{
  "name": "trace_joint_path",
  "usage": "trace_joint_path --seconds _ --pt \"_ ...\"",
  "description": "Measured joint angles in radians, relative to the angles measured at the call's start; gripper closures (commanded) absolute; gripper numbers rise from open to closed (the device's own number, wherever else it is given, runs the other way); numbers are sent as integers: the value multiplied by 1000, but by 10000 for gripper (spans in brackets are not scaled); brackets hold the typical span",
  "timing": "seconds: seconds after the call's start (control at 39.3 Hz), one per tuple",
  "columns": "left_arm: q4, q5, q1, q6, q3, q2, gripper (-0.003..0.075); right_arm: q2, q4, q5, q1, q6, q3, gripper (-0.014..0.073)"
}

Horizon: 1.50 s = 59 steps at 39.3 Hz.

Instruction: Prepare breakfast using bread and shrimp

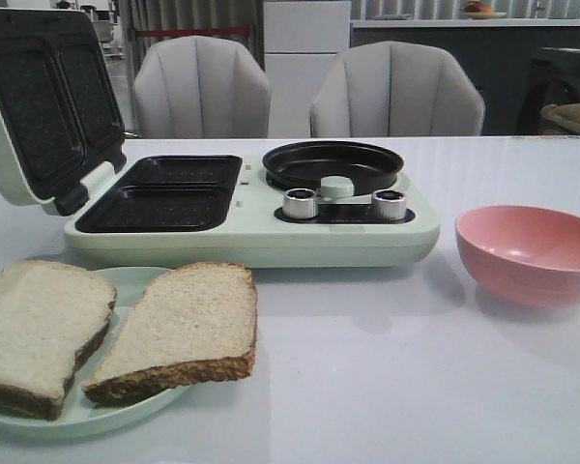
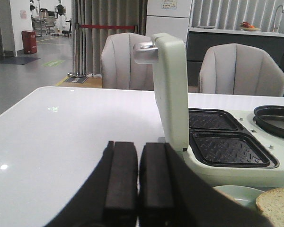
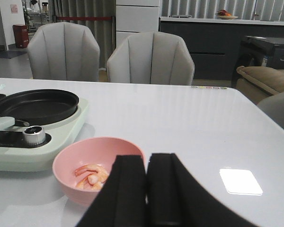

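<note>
Two slices of bread (image 1: pixel 106 333) lie side by side on one pale green plate (image 1: pixel 135 282) at about 8 o'clock on the white desk (image 1: pixel 387 387), their inner edges slightly apart near the middle of the plate; the left slice (image 1: pixel 34 329) and the right slice (image 1: pixel 188 324) both show dark crust along the near edge. One mint-green breakfast maker (image 1: pixel 251 227) stands just behind the plate, with its lid (image 1: pixel 43 106) swung open at 10 o'clock. It carries two dark grill plates (image 1: pixel 164 193) one behind the other, one round black pan (image 1: pixel 332 164) at 12 o'clock, and two silver knobs (image 1: pixel 300 203) in front of the pan. One pink bowl (image 1: pixel 530 253) sits at 3 o'clock, apart from the maker. In the right wrist view the bowl holds the shrimp (image 3: pixel 91 175), a small cluster of pink-orange and white pieces whose number I cannot tell. Two grey chairs (image 1: pixel 201 87) stand behind the desk. The left gripper (image 2: pixel 138 182) has its two black fingers slightly apart with nothing between them, near the hinge side of the open lid. The right gripper (image 3: pixel 146 189) is likewise slightly open with nothing in it, just beside the bowl's rim.
</note>
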Motion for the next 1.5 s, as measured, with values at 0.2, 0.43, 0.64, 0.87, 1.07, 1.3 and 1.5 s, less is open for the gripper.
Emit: trace_joint_path --seconds 0.2,0.43,0.64,0.87,1.07,1.3,1.5 --pt "0 0 0 0 0 0 608 0 0 0 0 0 0 441" --pt "0 0 0 0 0 0 608 0 0 0 0 0 0 441" --pt "0 0 0 0 0 0 608 0 0 0 0 0 0 441" --pt "0 -31 0 0 0 0 608 0 0 0 0 0 0 441" --pt "0 -265 0 0 0 0 608 0 0 0 0 0 0 441" --pt "7 -416 0 6 -55 0 608 0 0 0 0 0 0 441" --pt "35 -77 0 16 -309 71 608 0 0 0 0 0 0 441"
